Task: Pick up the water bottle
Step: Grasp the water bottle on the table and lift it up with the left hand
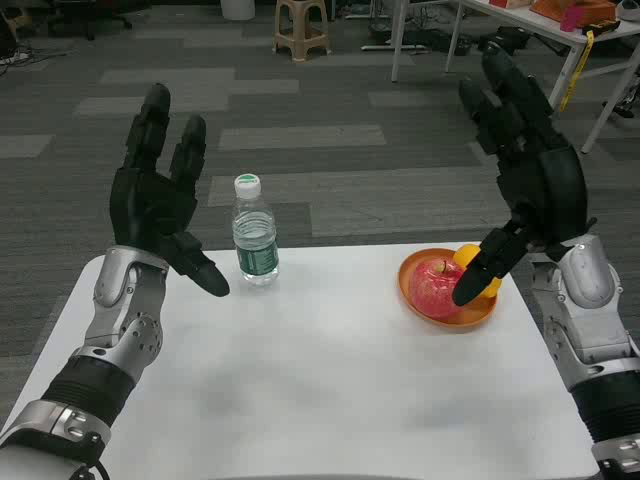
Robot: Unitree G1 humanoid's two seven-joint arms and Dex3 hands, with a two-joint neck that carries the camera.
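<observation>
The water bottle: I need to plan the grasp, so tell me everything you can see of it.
The water bottle is small, of clear plastic, with a white screw cap on and a green label round its middle. It stands upright near the far edge of the white table, left of centre. Nothing touches it but the table. The left hand hovers open just to its left, fingers apart, apparently not touching it. Whether it holds water cannot be told.

A clear plastic water bottle [255, 231] with a white cap and green label is seen standing upright near the table's far edge.
</observation>
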